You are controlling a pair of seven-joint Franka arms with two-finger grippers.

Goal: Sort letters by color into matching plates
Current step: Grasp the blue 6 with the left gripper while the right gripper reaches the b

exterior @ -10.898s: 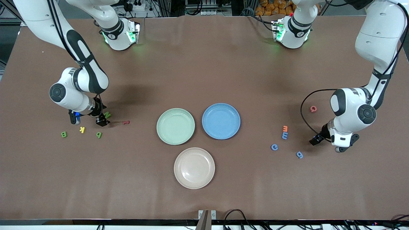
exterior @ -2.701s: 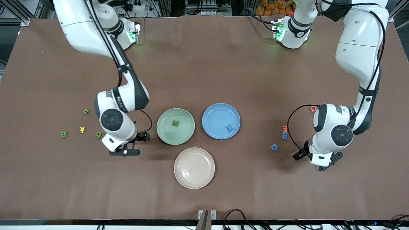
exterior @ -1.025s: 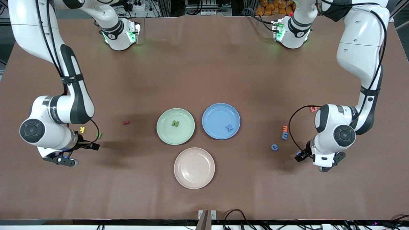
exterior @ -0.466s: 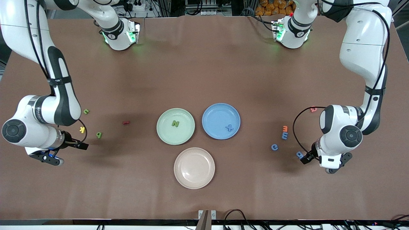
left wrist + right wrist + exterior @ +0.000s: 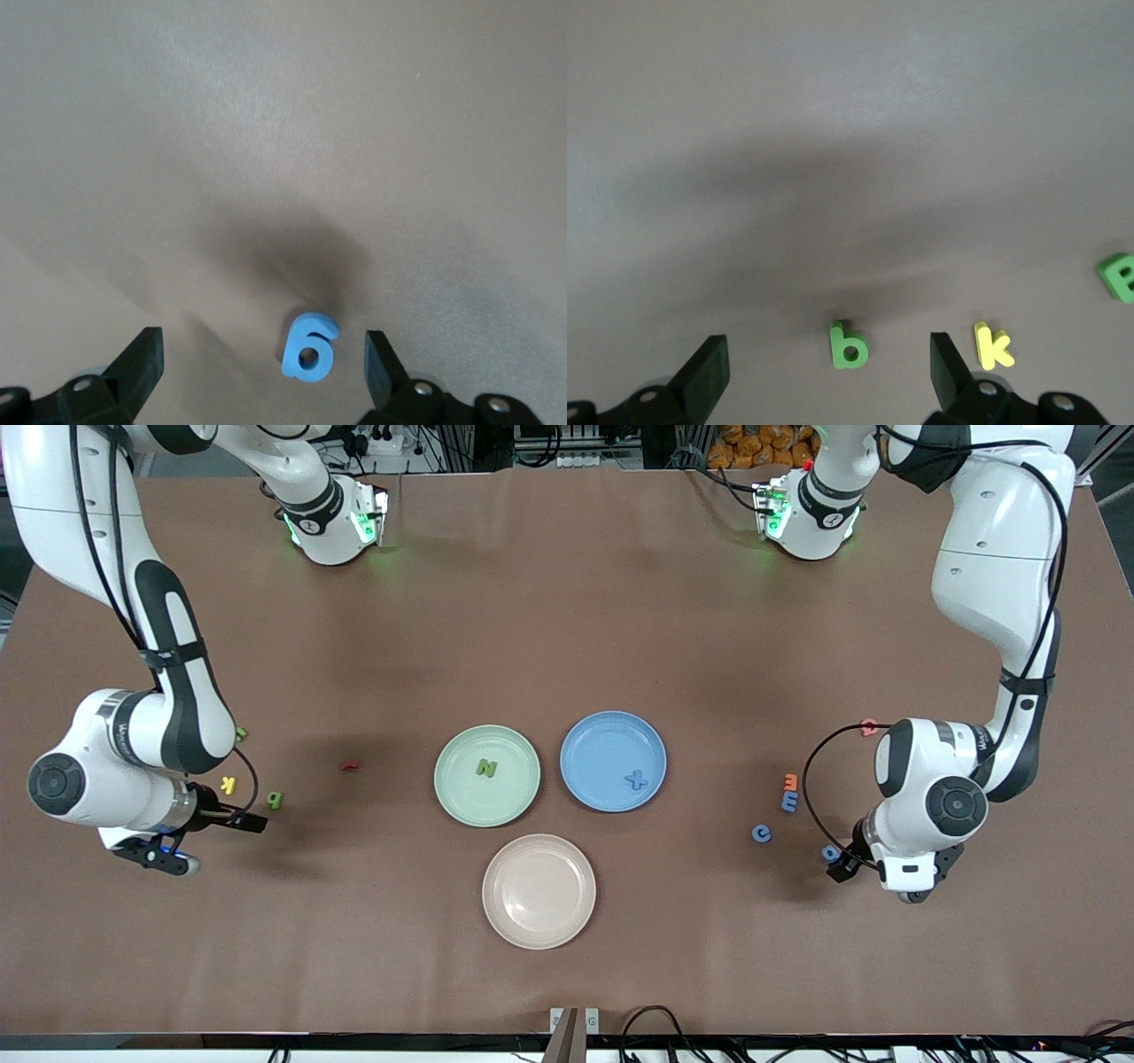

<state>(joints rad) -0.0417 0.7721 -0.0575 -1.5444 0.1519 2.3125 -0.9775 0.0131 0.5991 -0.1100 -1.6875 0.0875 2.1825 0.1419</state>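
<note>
- Left wrist view is showing the left gripper (image 5: 261,376) spread wide around the blue g (image 5: 310,346).
- Right gripper (image 5: 828,376), fingers apart, is hovering over the green b (image 5: 849,344).

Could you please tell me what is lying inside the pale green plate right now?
One green letter N lies flat in the pale green plate, near its middle. Nothing covers the plate, so its whole inside shows, and no other letter is in it.

Green b (image 5: 849,345), yellow k (image 5: 993,346), blue g (image 5: 310,348).
</note>
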